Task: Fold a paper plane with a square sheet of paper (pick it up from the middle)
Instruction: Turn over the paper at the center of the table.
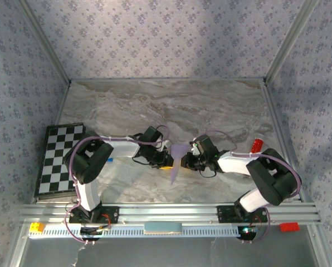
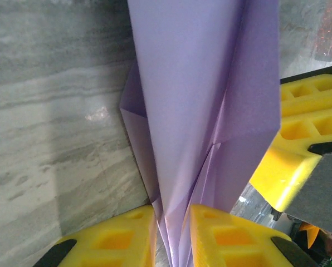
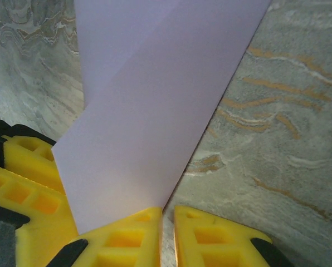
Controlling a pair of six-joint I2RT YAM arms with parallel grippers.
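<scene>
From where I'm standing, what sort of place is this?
Probably a robot lab test cell: left arm and right arm bolted to a metal rail, a marble-patterned table boxed in by patterned walls, a chequered board.

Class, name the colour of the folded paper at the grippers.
The folded paper is plain pale lilac, best seen in the left wrist view.

top view looks down from behind; both wrist views closely share the paper plane [image 2: 199,111].
</scene>
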